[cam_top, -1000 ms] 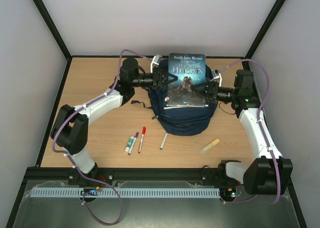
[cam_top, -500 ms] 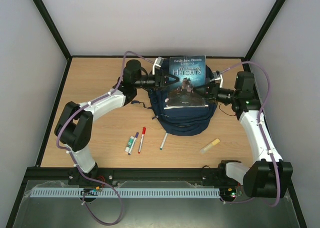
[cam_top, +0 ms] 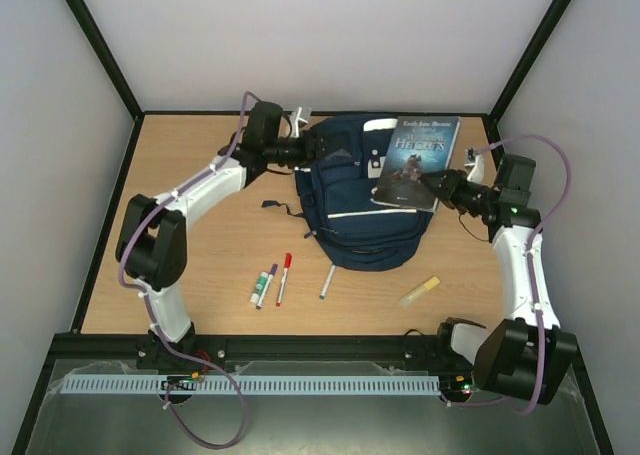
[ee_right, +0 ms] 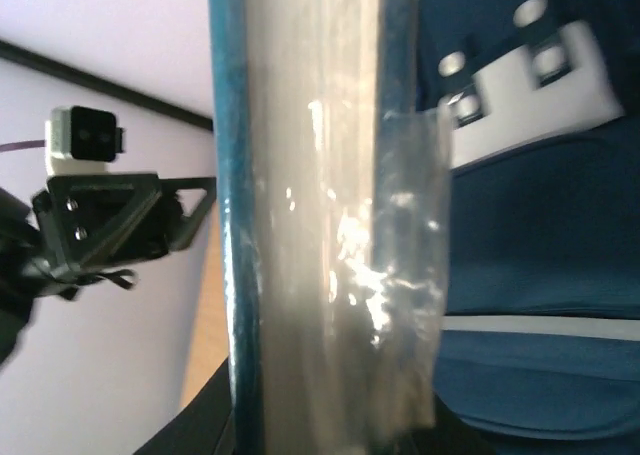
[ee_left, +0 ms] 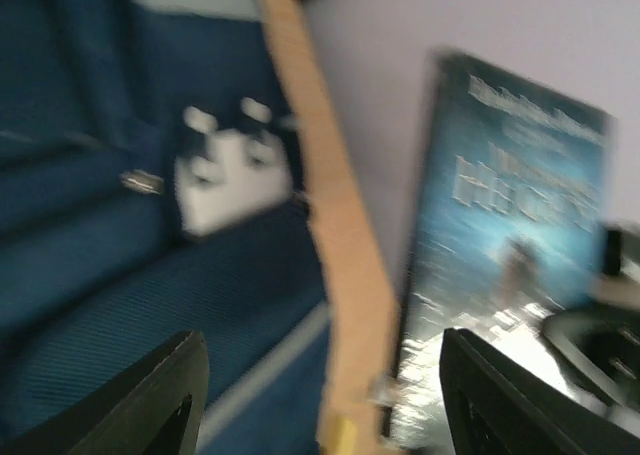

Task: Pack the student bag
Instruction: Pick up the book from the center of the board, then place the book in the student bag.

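The student bag [cam_top: 345,200], a large navy-blue backpack crossed by a white stripe [cam_top: 360,215] and marked with a white patch [cam_top: 380,124], is laid flat at the far middle of the worktop [cam_top: 190,175]. The left gripper [cam_top: 312,147] is seen at the bag's far left corner, its 2 fingers spread wide with nothing between them; whether the fabric is touched cannot be told. The right gripper [cam_top: 432,183] is clamped on the right edge of a book [cam_top: 420,155], held tilted over the bag's far right corner. The bag's long axis is set near to far, the patched end pointed at the back wall.
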Tool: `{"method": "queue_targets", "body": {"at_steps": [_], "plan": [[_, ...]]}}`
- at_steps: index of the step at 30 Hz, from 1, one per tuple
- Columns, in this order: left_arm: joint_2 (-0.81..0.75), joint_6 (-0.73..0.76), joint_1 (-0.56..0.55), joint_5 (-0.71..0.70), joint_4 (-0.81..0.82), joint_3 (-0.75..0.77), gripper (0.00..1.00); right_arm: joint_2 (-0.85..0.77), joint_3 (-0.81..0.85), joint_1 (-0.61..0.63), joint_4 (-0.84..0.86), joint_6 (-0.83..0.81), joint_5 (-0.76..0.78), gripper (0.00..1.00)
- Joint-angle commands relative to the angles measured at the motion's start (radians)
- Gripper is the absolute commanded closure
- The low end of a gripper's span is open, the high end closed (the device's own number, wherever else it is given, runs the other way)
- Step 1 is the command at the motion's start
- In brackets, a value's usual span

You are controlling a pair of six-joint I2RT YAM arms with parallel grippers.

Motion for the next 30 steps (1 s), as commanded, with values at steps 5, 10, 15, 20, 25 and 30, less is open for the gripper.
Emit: {"method": "queue_targets", "body": {"at_steps": [5,10,15,20,25,30], "plan": [[0.208,0.216,0.101,-0.373,-0.543,0.213,0.45,-0.169,-0.129,-0.031,0.089,-0.253,0.191,0.99],[0.288,0.225,0.120,-0.411,-0.525,0.222,0.50,-0.221,-0.194,-0.037,0.117,-0.283,0.196,0.99],[0.350,0.209,0.119,-0.343,-0.469,0.221,0.50,-0.229,-0.218,-0.037,0.129,-0.292,0.205,0.99],[0.406,0.184,0.119,-0.348,-0.449,0.234,0.62,-0.230,-0.227,-0.037,0.136,-0.289,0.198,0.99],[0.428,0.158,0.119,-0.319,-0.409,0.233,0.80,-0.225,-0.229,-0.037,0.137,-0.295,0.198,0.99],[0.409,0.137,0.125,-0.386,-0.411,0.212,0.98,-0.218,-0.229,-0.037,0.135,-0.294,0.197,0.99]]}}
